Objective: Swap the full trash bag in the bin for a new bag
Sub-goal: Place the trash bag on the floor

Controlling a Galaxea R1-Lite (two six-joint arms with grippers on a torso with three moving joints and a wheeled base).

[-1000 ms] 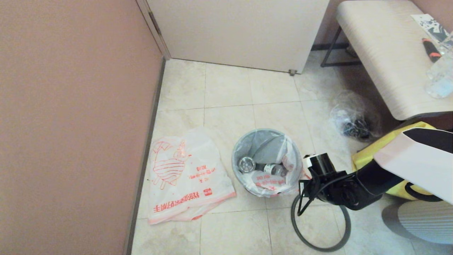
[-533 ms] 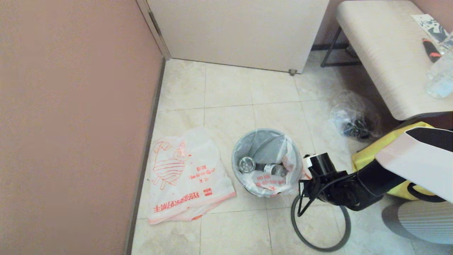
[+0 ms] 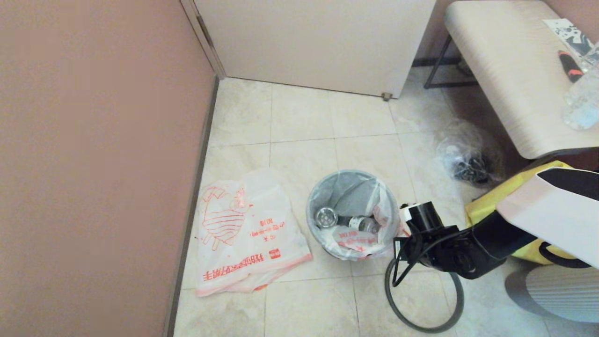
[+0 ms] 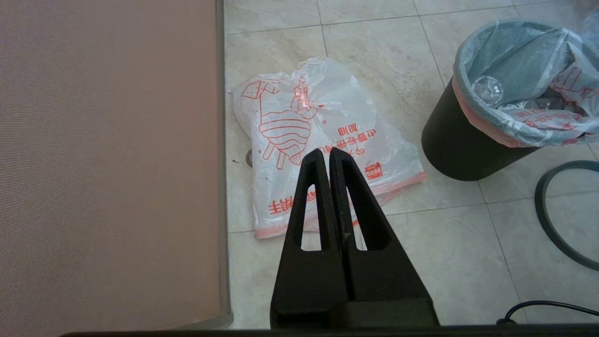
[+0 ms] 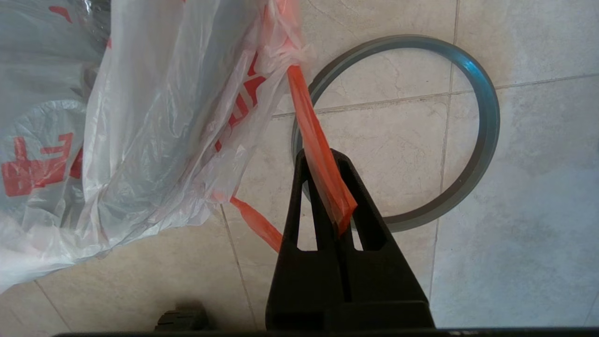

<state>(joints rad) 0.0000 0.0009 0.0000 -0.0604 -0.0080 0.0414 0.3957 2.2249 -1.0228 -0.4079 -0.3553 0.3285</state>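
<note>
Two claws in play, one busy. Far left, pink wall ran down to tiled floor. Next to it the new bag lay flat and limp on the floor, striped red cartoon print up, just left of the bin. Left claw hung above that bag, fingers pressed together, gripping nothing. The bin stood upright mid-floor, the full trash bag seated inside with its rim folded over the bin's edge, clear bottles showing through. Right of the bin, right claw was low beside the rim, clenched on the bag's orange-red handle; handle stretched taut from the bag's gathered edge into the fingers. Dark grey hoop lay flat on the floor beneath that claw, near the bin, not touching it. Further right: clear bag of dark items on the floor, yellow tote partly behind the right arm, pale desk at far right.
</note>
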